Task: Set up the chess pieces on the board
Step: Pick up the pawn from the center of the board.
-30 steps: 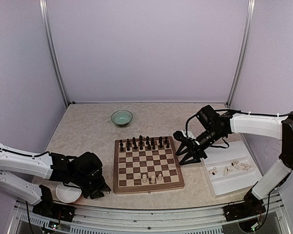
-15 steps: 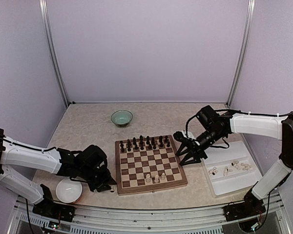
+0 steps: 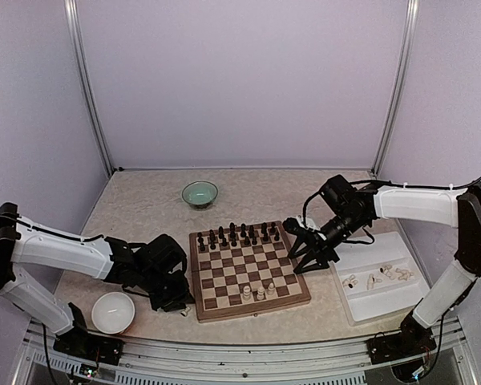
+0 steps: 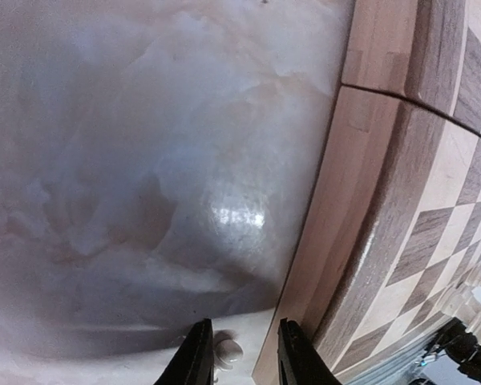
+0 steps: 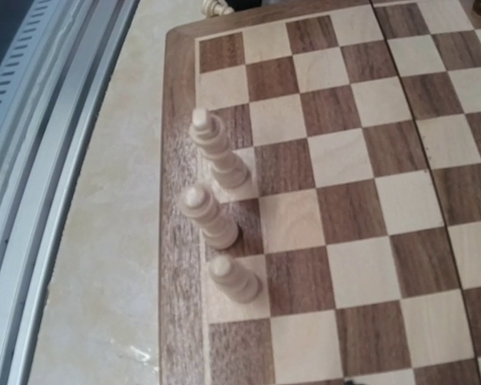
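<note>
**Left gripper [image 4: 240, 362] astride a lying piece [image 4: 228, 350], just beside the board [image 4: 401, 208].**
My fingers [image 4: 196, 361] stand apart, holding nothing; my right gripper [image 3: 309, 255] is part open and empty. On closing, the board-side finger may snag the border and flick the piece away.

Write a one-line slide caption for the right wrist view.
Three cream chess pieces stand in a row on edge squares of the board, beside its brown border.

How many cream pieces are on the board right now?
3, side by side in the near row of the board: tallest piece, middle piece, shortest piece. None looks hidden.
</note>
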